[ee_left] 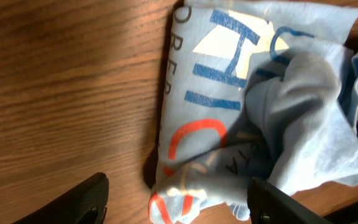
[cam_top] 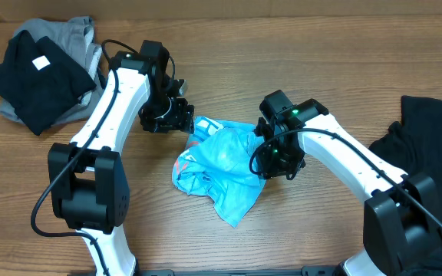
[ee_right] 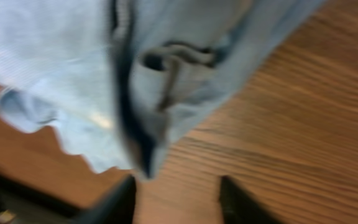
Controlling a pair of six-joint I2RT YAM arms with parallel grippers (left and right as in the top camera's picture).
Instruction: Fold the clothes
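Far left, I see stacked black and grey T-shirts [cam_top: 37, 69]. My left gripper [cam_top: 184, 119], fingers spread, sits at the corner of the crumpled light blue T-shirt [cam_top: 221, 165], which lies mid-table with blue and orange-red lettering. My right gripper [cam_top: 273, 162], fingers likewise parted, is over its right edge.

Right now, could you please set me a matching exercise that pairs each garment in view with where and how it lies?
Things:
1. blue shirt
2. folded black shirt
3. grey shirt
4. loose black shirt

Places:
A. far right, spread out
B. centre, crumpled between the two arms
C. far left, on top
D. far left, underneath

Pairs: 1-B, 2-C, 3-D, 4-A
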